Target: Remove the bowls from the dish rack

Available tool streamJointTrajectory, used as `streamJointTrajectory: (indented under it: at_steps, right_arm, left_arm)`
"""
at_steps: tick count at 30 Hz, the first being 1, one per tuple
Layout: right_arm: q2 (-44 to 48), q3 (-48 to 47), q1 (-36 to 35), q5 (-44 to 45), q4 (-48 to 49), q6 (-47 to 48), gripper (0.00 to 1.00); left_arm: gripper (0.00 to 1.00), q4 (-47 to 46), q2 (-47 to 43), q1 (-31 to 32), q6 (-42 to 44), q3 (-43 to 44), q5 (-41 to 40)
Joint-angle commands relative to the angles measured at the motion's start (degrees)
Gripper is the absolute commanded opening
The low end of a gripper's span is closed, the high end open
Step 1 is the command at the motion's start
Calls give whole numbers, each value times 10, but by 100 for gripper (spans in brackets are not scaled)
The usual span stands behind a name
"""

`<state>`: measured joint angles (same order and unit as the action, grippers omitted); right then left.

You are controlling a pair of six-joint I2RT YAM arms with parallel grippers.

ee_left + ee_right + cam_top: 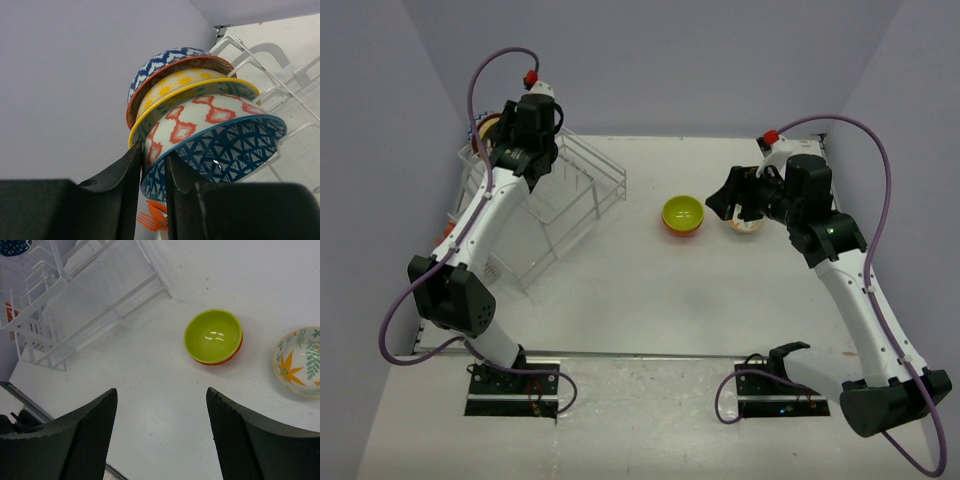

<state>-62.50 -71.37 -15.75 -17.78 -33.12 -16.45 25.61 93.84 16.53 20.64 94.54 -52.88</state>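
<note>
Three bowls stand on edge at the far left end of the dish rack (280, 75): a blue-patterned one (165, 62), a yellow-rimmed one (192, 82), and nearest me a red-patterned bowl (210, 117) with a blue-lined inside. My left gripper (153, 153) is shut on that nearest bowl's rim, one finger outside and one inside. In the top view the dish rack (570, 195) sits at the left. A lime-green bowl (682, 211) rests in an orange-red bowl on the table. My right gripper (161, 392) hovers open over the table near them, holding nothing.
A floral bowl (299, 362) sits on the table right of the green bowl (213, 335), partly under the right gripper (730, 200) in the top view. An orange plastic fork (155, 215) lies below the rack's bowls. Grey walls enclose the table on three sides.
</note>
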Motion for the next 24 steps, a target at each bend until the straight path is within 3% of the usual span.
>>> streamJointTrajectory:
  at_steps: [1,6,7,10,24]
  right_arm:
    - [12,-3,-2,-23,21,9,72]
    - [15,-2,-2,-23,23,8,72]
    - [15,-2,-1,-24,23,8,72]
    - [16,-2,-2,-25,23,9,72]
    - [18,-5,-2,-28,25,7,72]
  left_arm:
    - [24,-46,-6,-2,10,-12,-4]
    - [15,-52,-13,0,26,-16,-6]
    - [7,-57,-14,0,32,-16,-11]
    - [0,-75,-20,1,48,-18,-21]
    - [0,-159,-52,29,127,-31,-66]
